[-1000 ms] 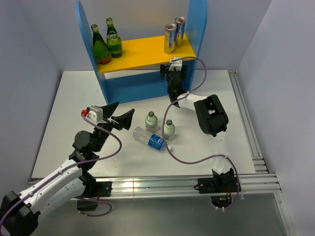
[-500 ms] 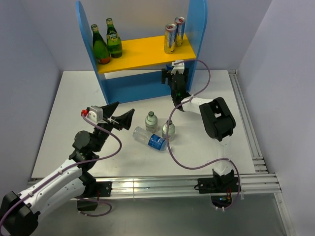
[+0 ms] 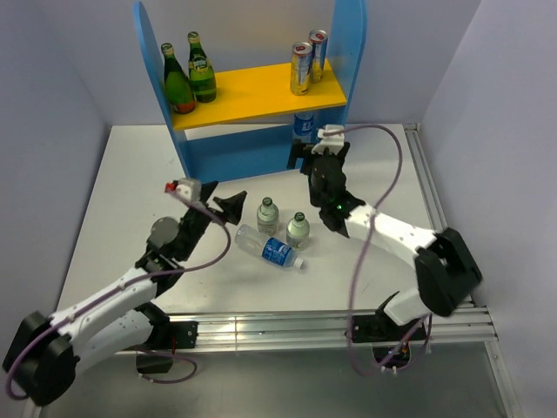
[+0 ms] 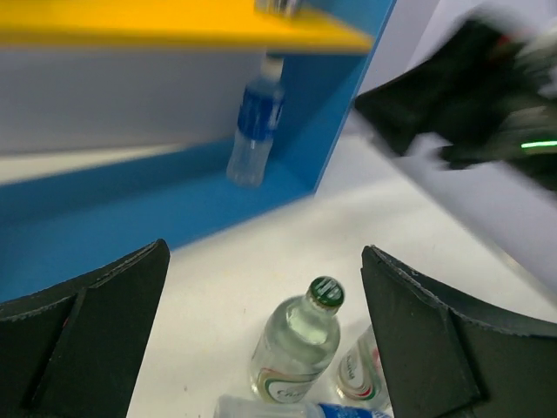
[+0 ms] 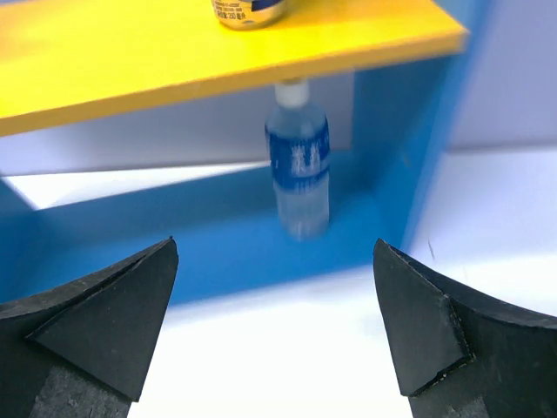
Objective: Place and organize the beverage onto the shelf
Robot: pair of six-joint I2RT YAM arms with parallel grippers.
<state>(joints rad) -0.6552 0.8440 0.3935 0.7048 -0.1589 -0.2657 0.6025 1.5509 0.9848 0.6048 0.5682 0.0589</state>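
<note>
The blue shelf [image 3: 252, 155] has a yellow upper board [image 3: 248, 94] carrying two green bottles [image 3: 180, 83] and two cans [image 3: 301, 68]. A blue-labelled water bottle [image 3: 304, 127] stands upright on the lower level by the right panel; it also shows in the right wrist view [image 5: 298, 165] and the left wrist view [image 4: 255, 122]. My right gripper [image 3: 318, 154] [image 5: 274, 244] is open and empty, just in front of it. My left gripper [image 3: 224, 205] [image 4: 265, 250] is open above two small green-capped clear bottles [image 4: 296, 348] [image 3: 298, 229]. Another water bottle [image 3: 268, 247] lies on the table.
The white table [image 3: 130, 200] is walled at the left and back. A metal rail [image 3: 439, 218] runs along its right edge. The right arm's cable [image 3: 383, 157] loops over the table right of the shelf. The right arm's forearm [image 3: 383, 228] stretches beside the small bottles.
My right gripper has drawn back out of the lower shelf, leaving the water bottle standing there. My left gripper has moved only a little.
</note>
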